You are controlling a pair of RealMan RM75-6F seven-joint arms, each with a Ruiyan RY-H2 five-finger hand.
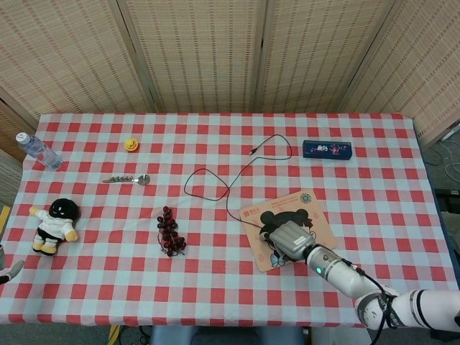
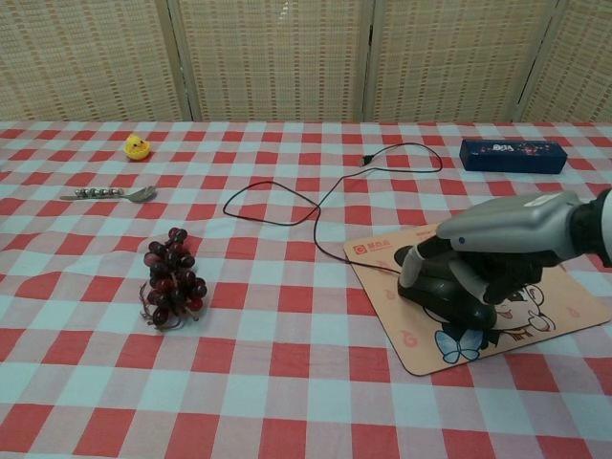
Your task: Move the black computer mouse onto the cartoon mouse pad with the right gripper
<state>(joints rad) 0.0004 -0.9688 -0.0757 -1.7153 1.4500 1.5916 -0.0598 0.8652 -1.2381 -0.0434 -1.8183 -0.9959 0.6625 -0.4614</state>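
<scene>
Chest view, item one: black computer mouse (image 2: 449, 301), lying on the cartoon mouse pad (image 2: 564, 301) at the pad's left half, body angled toward the lower right. Its cable (image 2: 287, 218) runs off the pad's left edge and loops across the red-and-white checked table (image 2: 287, 373) to a plug near the far middle. Item two: right hand (image 2: 488, 258), silver back uppermost, set over the mouse with dark fingers (image 2: 413, 263) curled down around its top and sides; it grips the mouse, though whether the mouse is lifted off the pad cannot be told. In the head view the same hand (image 1: 290, 238) covers the mouse almost wholly, on the pad (image 1: 316, 215).

Item three: left hand (image 1: 7, 273), only a sliver at the lower left frame edge of the head view; how its fingers lie cannot be told.

Other goods on the table:
- bunch of dark red grapes (image 2: 170, 277), left of centre;
- metal spoon (image 2: 110, 194), far left;
- small yellow duck toy (image 2: 137, 146), beyond the spoon;
- blue pencil case (image 2: 507, 155), far right;
- plush doll (image 1: 54, 224) with black hair, near the left edge, head view only;
- water bottle (image 1: 37, 151) standing upright at the far left corner, head view only.
</scene>
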